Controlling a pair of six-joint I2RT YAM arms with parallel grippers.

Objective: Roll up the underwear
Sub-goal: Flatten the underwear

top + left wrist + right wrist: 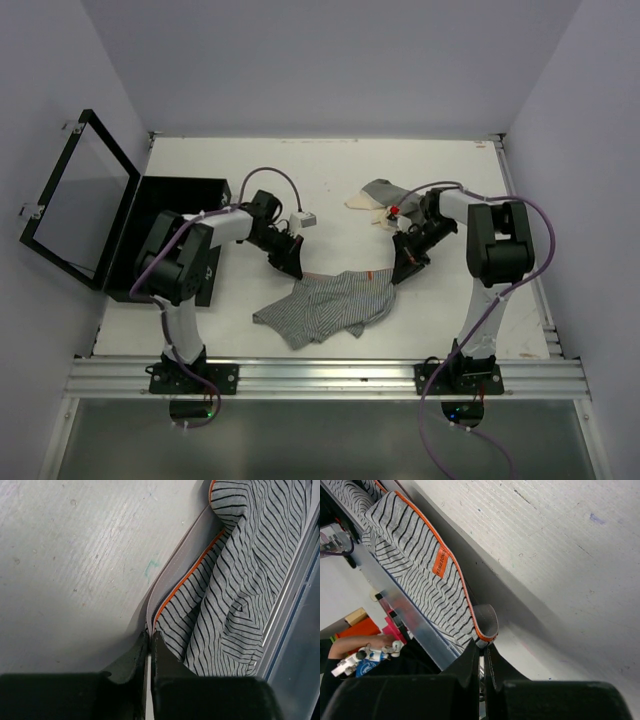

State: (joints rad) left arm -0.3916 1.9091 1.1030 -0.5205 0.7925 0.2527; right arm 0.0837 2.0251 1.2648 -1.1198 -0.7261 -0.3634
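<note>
Worktop (330, 170): white and scuffed, with an aluminium rail (330, 375) along its near edge.
Black box (180, 200): at the left edge, its lid (80, 205) swung open outward. It plays no part right now.
Striped underwear (325, 305): grey with thin dark stripes, lying rumpled in the near middle of the worktop. Its body trails toward the near edge.
Other underwear (378, 195): a small grey and cream heap toward the far right, well apart from the striped pair and untouched.
Left gripper (290, 262): down at the pair's far-left corner. The wrist view shows its fingers (162, 657) narrowed to a slit, pinching the end of the waistband (170, 575).
Right gripper (405, 268): at the far-right corner, jaws closed tight on the other end of the waistband, just where the orange piping (465, 592) curls over.
Label (440, 564): a small orange tab on the band, close to the right pinch.
Step in hand: my read is spreading. Both corners are gripped so the pair can be pulled flat; no roll has begun.
Next move calls for: drawing the two ends apart evenly and laying the cloth smooth, without letting the thin band slip from either pinch.
</note>
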